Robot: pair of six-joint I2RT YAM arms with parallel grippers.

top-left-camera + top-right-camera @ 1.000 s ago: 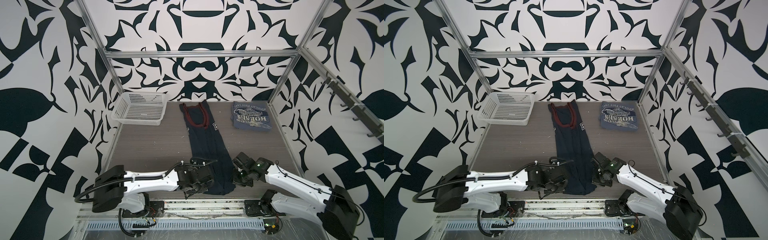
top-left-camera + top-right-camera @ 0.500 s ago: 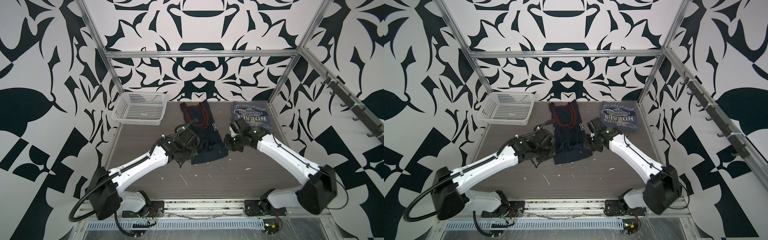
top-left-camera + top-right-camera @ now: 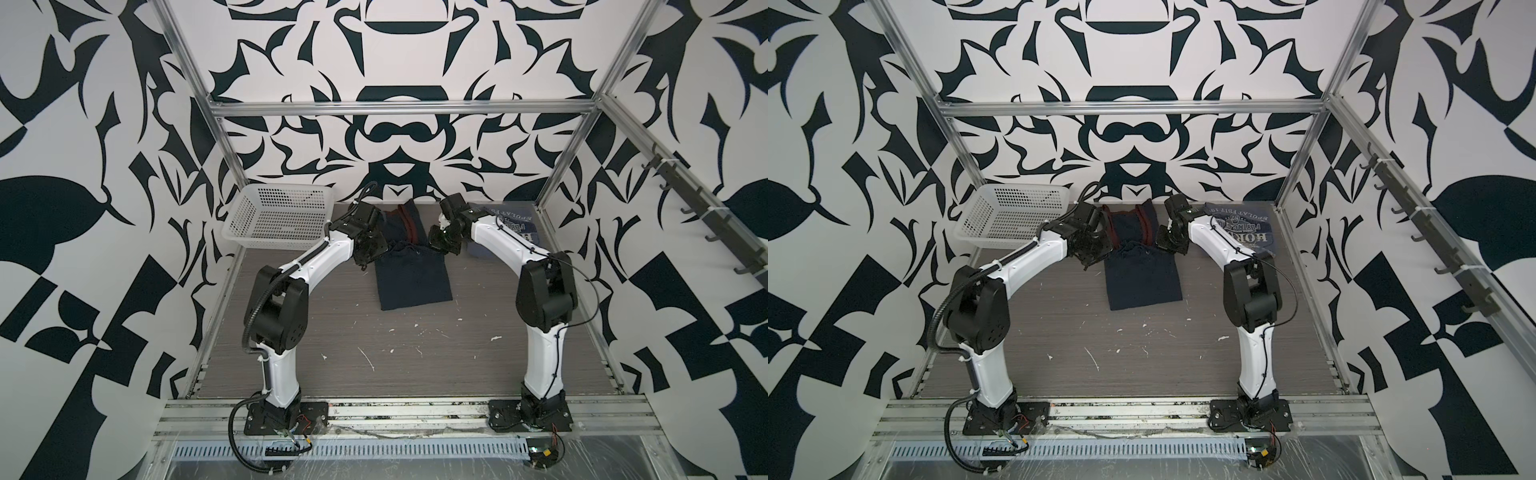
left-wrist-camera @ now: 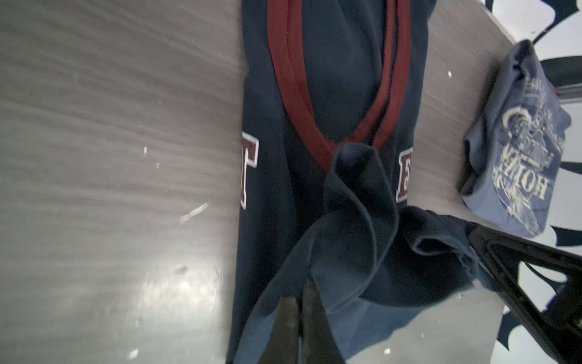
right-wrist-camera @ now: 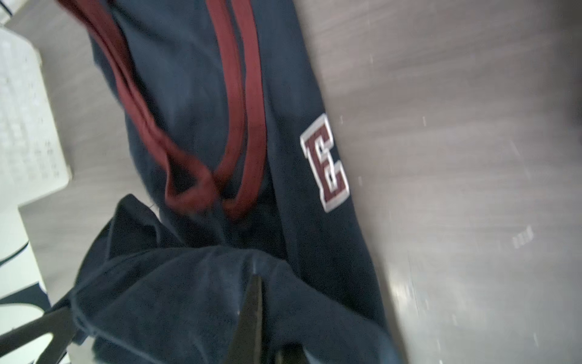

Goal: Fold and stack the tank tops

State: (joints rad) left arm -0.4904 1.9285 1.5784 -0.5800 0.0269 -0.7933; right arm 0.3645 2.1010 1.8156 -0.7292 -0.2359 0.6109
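Front edge: bare grey table (image 3: 415, 374), with white flecks (image 3: 368, 359) scattered across the near half.
Arms: the left arm (image 3: 278, 307) and the right arm (image 3: 544, 291) rise from the front rail. Both arch toward the back and close in on the cloth from either side.
Navy tank top: it sits in the back half of the table, centred and doubled over in both top views (image 3: 411, 282) (image 3: 1142, 282). The crease faces the front and the top layer is still held up off the table.
Left gripper: it's at the left corner of the turned-up hem (image 3: 374, 253) (image 3: 1092, 253). The jaws are pinched tight on navy cloth, and the wrist view shows fabric bunched over the fingertips (image 4: 299, 299).
Right gripper: it's on the opposite hem corner (image 3: 442, 245) (image 3: 1169, 245), clamped hard on the same navy top. One dark finger presses into the folds (image 5: 256, 290).
Between them: the hem slumps in a loose ruffle, right at the low point of the red trim (image 4: 293, 94).
Beyond the hem: the red-edged straps lie flat, pointing at the back wall. A maroon-and-white letter patch (image 5: 326, 164) sits at the shirt's side edge.
Grey-blue tank top: far right corner, folded into a packet with the white print up (image 3: 1246, 226) (image 4: 516, 148). It lies apart from the navy one.
Basket: far left corner, white and perforated (image 3: 282, 216) (image 3: 1013, 216).
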